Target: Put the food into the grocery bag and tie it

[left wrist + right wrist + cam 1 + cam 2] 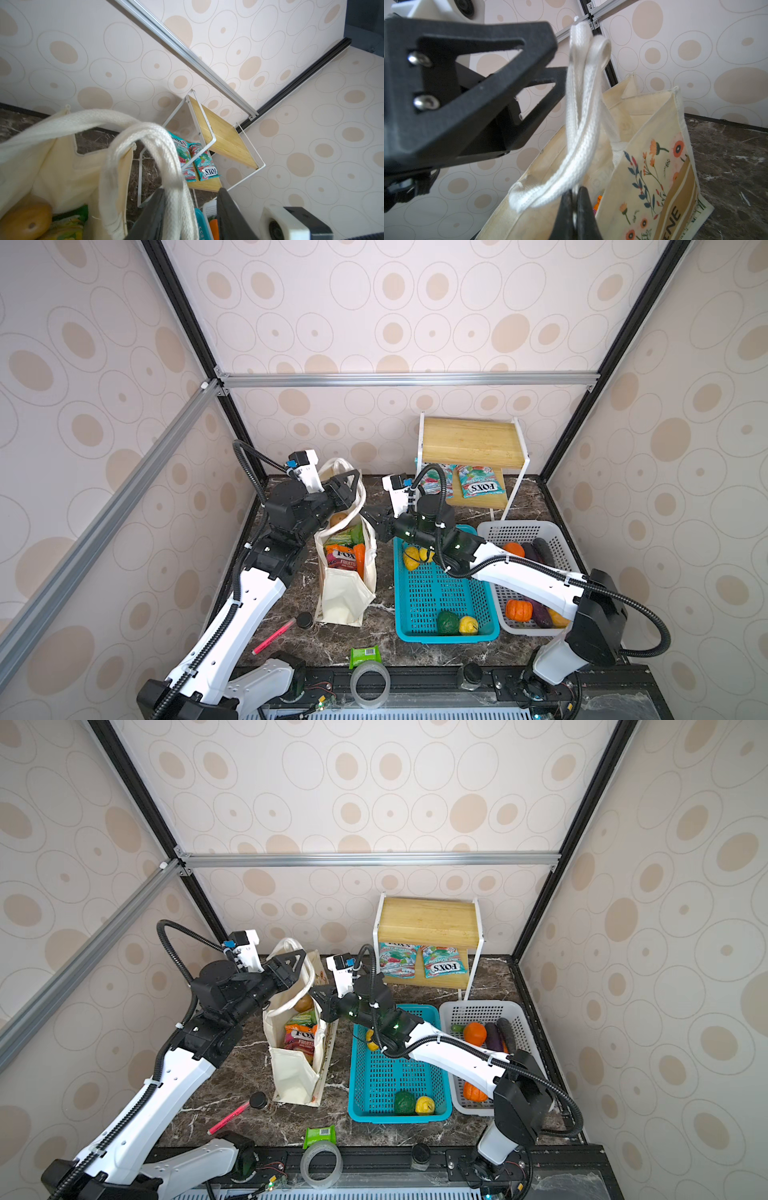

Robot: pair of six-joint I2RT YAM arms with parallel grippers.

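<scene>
We are pinching the white handles [583,124] of the bag [654,166] with our right gripper [576,190], jaws squeezed tight. Our left gripper [192,193] is holding its jaws apart around them.

My left gripper [355,485] is held higher, jaws partly apart; my right gripper [369,517] reaches toward it, jaws pressed together.

Upright cream floral grocery bag [344,602] holds snack packets [341,558], carrot [360,558], potato [338,519]; its rope handles [581,128] stand raised
</scene>
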